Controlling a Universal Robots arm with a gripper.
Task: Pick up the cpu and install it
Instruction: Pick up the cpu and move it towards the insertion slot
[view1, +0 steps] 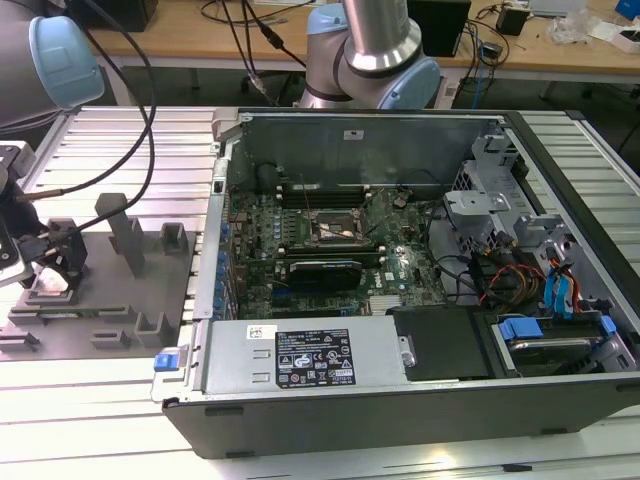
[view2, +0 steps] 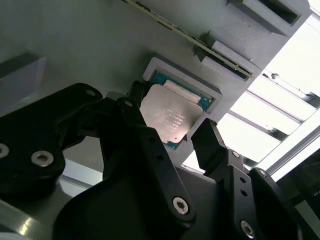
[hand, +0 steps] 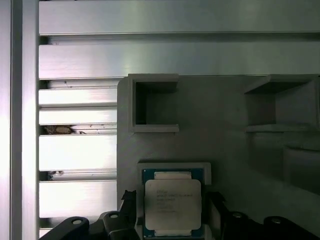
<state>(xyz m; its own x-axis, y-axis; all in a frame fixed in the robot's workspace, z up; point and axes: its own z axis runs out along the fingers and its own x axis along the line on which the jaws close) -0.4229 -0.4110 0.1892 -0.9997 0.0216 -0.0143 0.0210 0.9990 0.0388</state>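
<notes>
Pincer (hand: 171, 199) spread, one finger (view2: 136, 95) on each side of the cpu (hand: 172, 204). I can't tell whether either finger touches it. The cpu lies flat, silver top up, in a shallow square recess of the grey fixture plate (hand: 225, 150), between the fingertips in both wrist views.

In the exterior view the pincer (view1: 50, 262) hangs over the plate's end toward the desk (view1: 130, 130) edge at the exterior view's left. There the chip shows as a bright patch between the fingers. The open computer case (view1: 400, 410) stands well apart, socket (view1: 335, 228) inside it.
</notes>
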